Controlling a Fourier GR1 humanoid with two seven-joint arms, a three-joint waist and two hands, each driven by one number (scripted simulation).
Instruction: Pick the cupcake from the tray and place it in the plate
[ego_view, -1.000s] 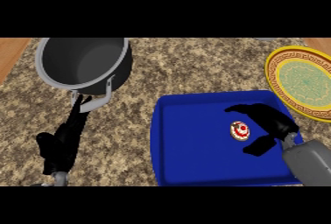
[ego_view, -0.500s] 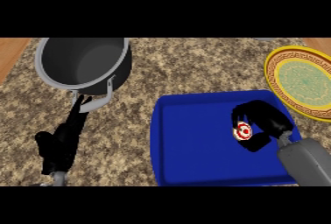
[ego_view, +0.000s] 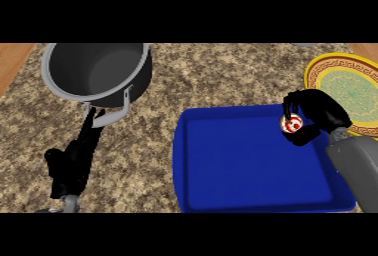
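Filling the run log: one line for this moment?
right robot hand: shut on cupcake | over tray | plate: no cupcake yet

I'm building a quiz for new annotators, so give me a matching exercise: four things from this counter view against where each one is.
Things:
1. cupcake
2. pot
3. plate
4. tray

Places:
A. far left of the counter
B. in the right hand's curled fingers
C. lower middle, blue, nothing resting on it
D. right edge, beyond the tray

Pairs: 1-B, 2-A, 3-D, 4-C
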